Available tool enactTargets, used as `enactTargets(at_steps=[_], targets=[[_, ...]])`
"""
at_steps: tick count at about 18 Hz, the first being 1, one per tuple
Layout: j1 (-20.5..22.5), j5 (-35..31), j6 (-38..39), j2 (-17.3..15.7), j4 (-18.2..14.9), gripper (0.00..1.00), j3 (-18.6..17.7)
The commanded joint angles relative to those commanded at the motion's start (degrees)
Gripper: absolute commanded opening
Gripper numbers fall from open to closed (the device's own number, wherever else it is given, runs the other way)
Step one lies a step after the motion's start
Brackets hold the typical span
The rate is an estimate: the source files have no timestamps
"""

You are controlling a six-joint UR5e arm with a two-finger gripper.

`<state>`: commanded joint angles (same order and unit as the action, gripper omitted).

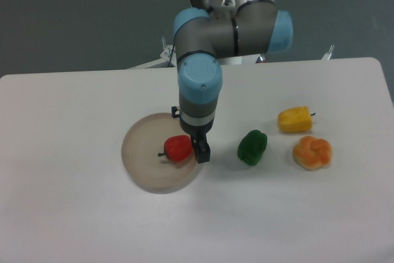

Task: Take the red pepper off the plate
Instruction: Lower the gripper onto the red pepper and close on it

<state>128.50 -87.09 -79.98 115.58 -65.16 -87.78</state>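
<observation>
The gripper (198, 150) hangs over the right part of the plate (140, 164), just beside the red pepper (178, 148) lying there. Its opening cannot be made out.

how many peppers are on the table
3: the red pepper on the plate beside the gripper, the green pepper right of it, the yellow pepper farther right.

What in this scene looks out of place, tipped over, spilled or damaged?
Nothing stands out. The red pepper lies on the plate with its stem to the left. The gripper is at its right side. The green pepper, yellow pepper and orange item sit apart on the table, all intact.
</observation>
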Motion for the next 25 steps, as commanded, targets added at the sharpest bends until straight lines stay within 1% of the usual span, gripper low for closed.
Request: enactTargets(at_steps=[3, 4, 5, 7, 9, 15, 19, 24, 25], targets=[[0.00, -1.77, 0.52, -0.26, 1.00, 1.00, -2.12], [-0.09, -1.68, 1.92, -0.18, 1.08, 1.00, -2.56], [-1.22, -1.51, 5.15, 0.08, 1.17, 1.00, -2.57], [-2.10, -1.16, 9.12, 0.96, 1.17, 1.00, -2.57], [-2.90, -0.81, 10.98, 1.14, 1.00, 1.00, -2.48], [-3.95, -0.80, 14.94, 1.76, 1.00, 1.00, -3.71], [-4.92, -0.98, 18.45, 3.34, 1.26, 1.00, -3.53], [-5.01, -0.98, 18.99, 3.43, 1.52, 1.00, -3.53], [-5.01, -1.07, 18.99, 3.43, 1.53, 0.92, -3.53]])
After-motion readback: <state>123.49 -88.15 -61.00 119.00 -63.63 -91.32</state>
